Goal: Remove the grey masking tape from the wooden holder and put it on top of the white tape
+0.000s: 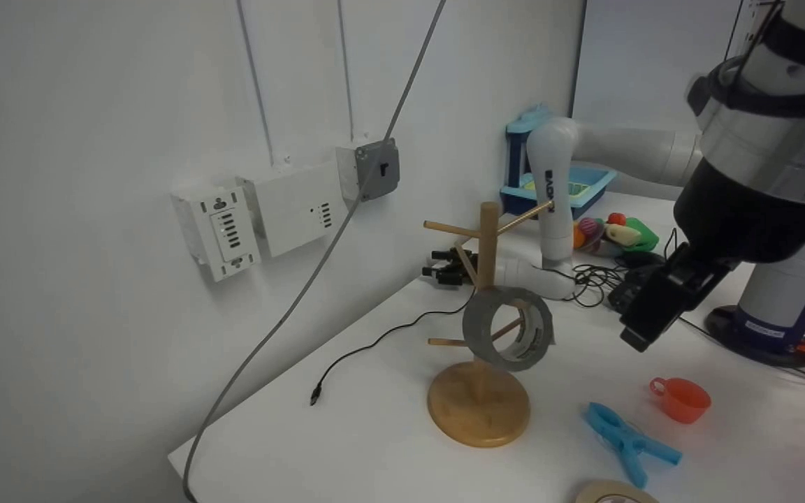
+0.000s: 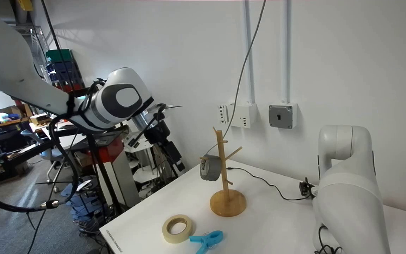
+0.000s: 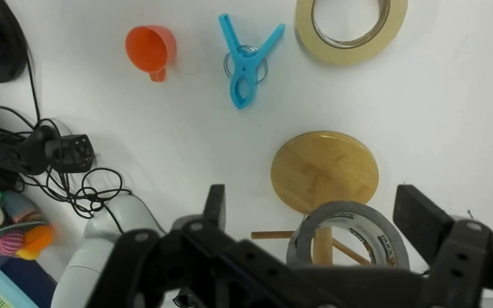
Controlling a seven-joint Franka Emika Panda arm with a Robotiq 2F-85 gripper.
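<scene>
The grey masking tape [image 1: 481, 325] hangs on a peg of the wooden holder [image 1: 479, 412], above its disc base. Both also show in an exterior view, the tape [image 2: 211, 168] left of the holder's post [image 2: 223, 165]. The white tape, a pale cream roll, lies flat on the table [image 2: 168, 231]; an exterior view cuts it off at the bottom edge [image 1: 608, 491]. My gripper [image 3: 315, 205] is open and empty. In the wrist view, the grey tape [image 3: 345, 209] appears between its fingers, apart from both; the holder's base [image 3: 323, 162] lies beyond. In both exterior views the gripper [image 1: 639, 335] [image 2: 180, 165] is in the air away from the holder.
A blue clamp [image 3: 245, 70] and an orange-red cup [image 3: 150, 47] lie near the white tape [image 3: 349, 54]. A second white arm [image 2: 347, 197] rests by the wall. Loose cables [image 3: 75, 192], toys [image 3: 19, 226] and a blue basket [image 1: 595, 183] stand farther along the table.
</scene>
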